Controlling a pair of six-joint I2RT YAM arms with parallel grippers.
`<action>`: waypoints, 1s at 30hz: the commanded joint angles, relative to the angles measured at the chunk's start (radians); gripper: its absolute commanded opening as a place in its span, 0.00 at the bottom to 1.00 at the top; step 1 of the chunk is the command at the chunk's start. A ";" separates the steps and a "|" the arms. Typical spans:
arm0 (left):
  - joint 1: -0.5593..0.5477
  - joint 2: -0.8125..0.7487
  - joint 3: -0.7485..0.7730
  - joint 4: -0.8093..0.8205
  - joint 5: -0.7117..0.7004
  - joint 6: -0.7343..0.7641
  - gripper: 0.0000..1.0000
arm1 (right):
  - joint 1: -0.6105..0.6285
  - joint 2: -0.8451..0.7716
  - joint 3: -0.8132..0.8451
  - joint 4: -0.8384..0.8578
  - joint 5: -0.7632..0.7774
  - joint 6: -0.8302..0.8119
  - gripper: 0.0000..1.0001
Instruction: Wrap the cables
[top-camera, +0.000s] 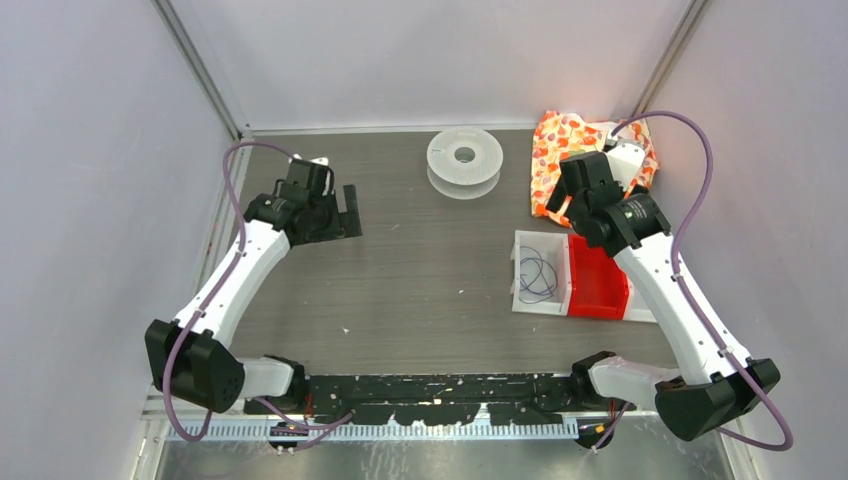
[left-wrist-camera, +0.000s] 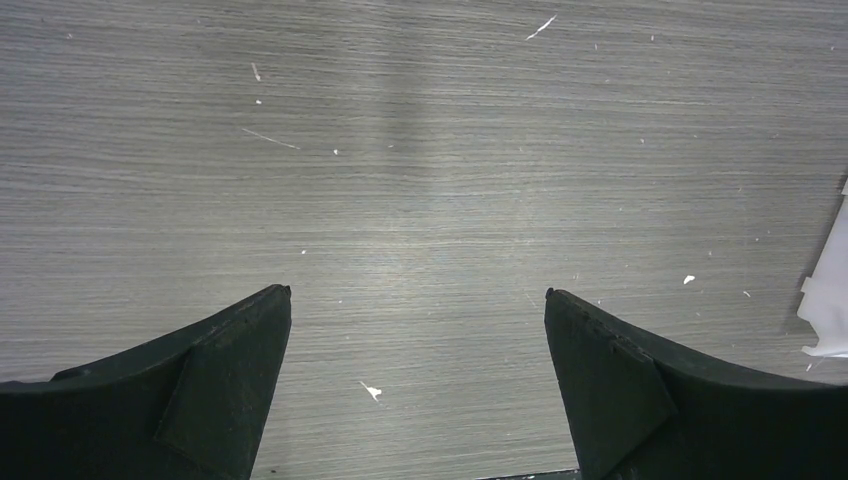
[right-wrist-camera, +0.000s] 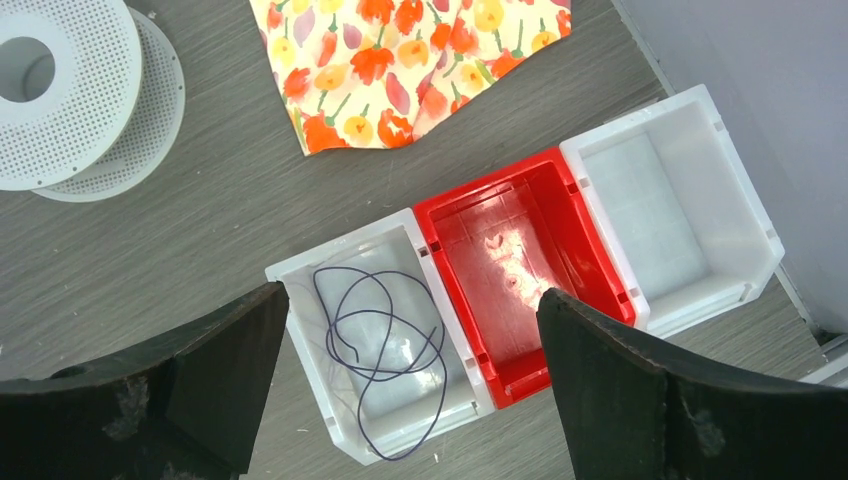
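The cable (top-camera: 537, 275) is a thin dark purple wire lying in loose loops inside a white bin (top-camera: 519, 298). In the right wrist view the cable (right-wrist-camera: 372, 374) lies below and between my fingers, in the leftmost bin (right-wrist-camera: 300, 272). My right gripper (right-wrist-camera: 415, 290) is open and empty, held high above the bins; in the top view it (top-camera: 572, 190) hangs over the floral cloth's edge. My left gripper (top-camera: 349, 212) is open and empty over bare table at the far left, seen also in the left wrist view (left-wrist-camera: 418, 292). A white perforated spool (top-camera: 464, 160) stands at the back centre.
A red bin (right-wrist-camera: 510, 260) and another white bin (right-wrist-camera: 670, 210) sit right of the cable's bin. A floral cloth (top-camera: 560, 150) lies at the back right. The spool also shows in the right wrist view (right-wrist-camera: 60, 100). Walls close in the back and both sides.
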 joint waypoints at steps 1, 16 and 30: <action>-0.001 -0.038 -0.004 0.048 -0.001 0.003 1.00 | -0.001 -0.012 -0.001 0.038 0.017 0.011 1.00; -0.026 -0.022 -0.080 0.090 0.257 0.018 1.00 | 0.010 -0.085 -0.095 -0.069 -0.195 0.091 1.00; -0.104 0.029 -0.069 0.142 0.275 -0.035 1.00 | 0.054 -0.363 -0.543 0.017 -0.378 0.704 0.87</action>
